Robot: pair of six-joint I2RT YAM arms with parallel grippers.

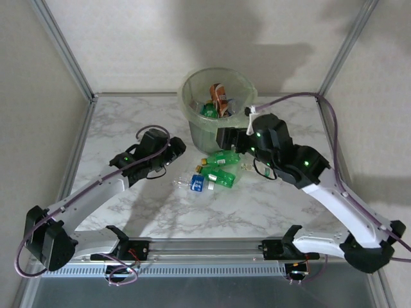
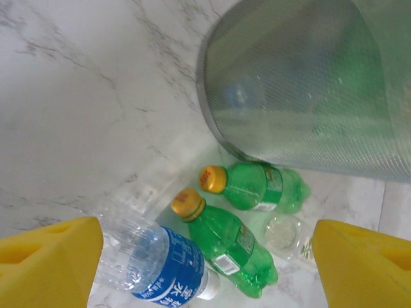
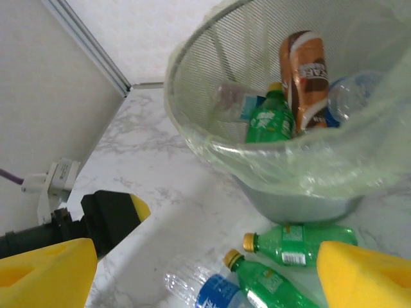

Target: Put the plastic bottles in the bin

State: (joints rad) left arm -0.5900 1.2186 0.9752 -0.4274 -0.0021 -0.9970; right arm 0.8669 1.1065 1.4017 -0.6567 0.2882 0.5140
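The bin [image 1: 192, 112], a grey mesh pail with a pale green liner, stands at the back centre. It holds several bottles, among them an orange-labelled one [image 3: 305, 74] and a green one [image 3: 270, 119]. Just in front of it on the table lie two green bottles with yellow caps [image 2: 260, 187] [image 2: 234, 250], a clear blue-labelled bottle [image 2: 157, 263] and a clear bottle [image 2: 286, 234]. My left gripper [image 1: 176, 149] hovers open to the left of this cluster, nothing between its pads [image 2: 48, 263]. My right gripper [image 1: 225, 136] is open and empty beside the bin's front wall, above the bottles.
The marble table [image 1: 128, 128] is fenced by a metal frame with pale walls at the back and sides. A white cable connector [image 1: 250, 110] hangs by the bin's right rim. The left gripper's yellow tip [image 3: 131, 208] is in the right wrist view.
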